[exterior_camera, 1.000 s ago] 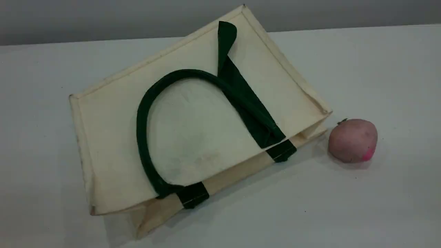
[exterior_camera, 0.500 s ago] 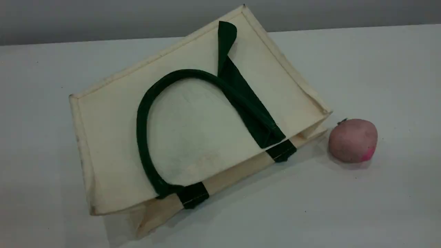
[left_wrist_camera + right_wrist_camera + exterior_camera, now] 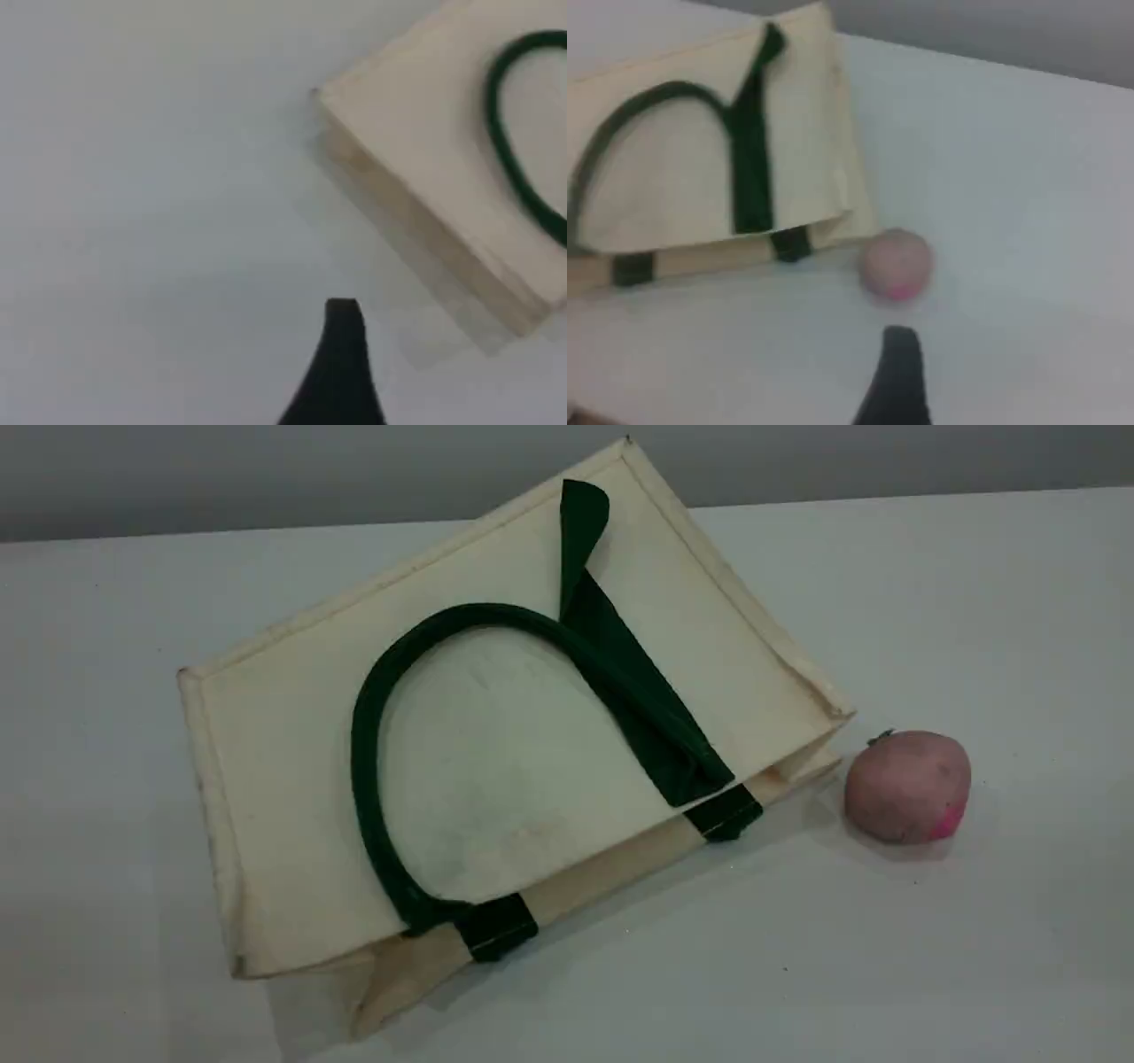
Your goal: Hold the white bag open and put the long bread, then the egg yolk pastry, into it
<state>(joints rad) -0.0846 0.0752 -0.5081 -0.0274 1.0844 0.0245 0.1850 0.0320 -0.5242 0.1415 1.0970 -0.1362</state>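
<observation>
Left hand (image 3: 342, 312) apart from white bag (image 3: 425, 146)

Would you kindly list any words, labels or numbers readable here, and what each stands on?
None can be read. The white bag, its green handles, the pink fruit and the table carry no writing; the wrist views are too blurred for fine print.

The white bag (image 3: 496, 779) lies flat on its side (cream canvas), green handle (image 3: 363, 726) looped across it.
</observation>
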